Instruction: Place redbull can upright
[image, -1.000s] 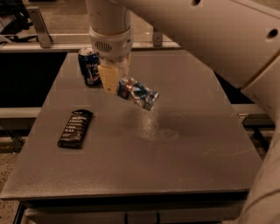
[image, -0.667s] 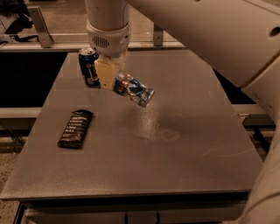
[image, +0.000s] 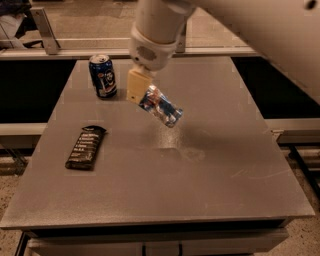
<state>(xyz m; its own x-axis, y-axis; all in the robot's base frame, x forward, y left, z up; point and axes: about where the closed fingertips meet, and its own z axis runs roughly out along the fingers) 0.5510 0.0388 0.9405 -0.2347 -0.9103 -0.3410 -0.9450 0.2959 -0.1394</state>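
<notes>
Tilted redbull can hanging in air above surface, lower end slanting down to right, not touching surface. Pincer clamping narrow on can's upper-left end, hovering over rear-middle of surface. Dark blue can standing upright just left of pincer. Dark wrapped bar lying front-left.
</notes>
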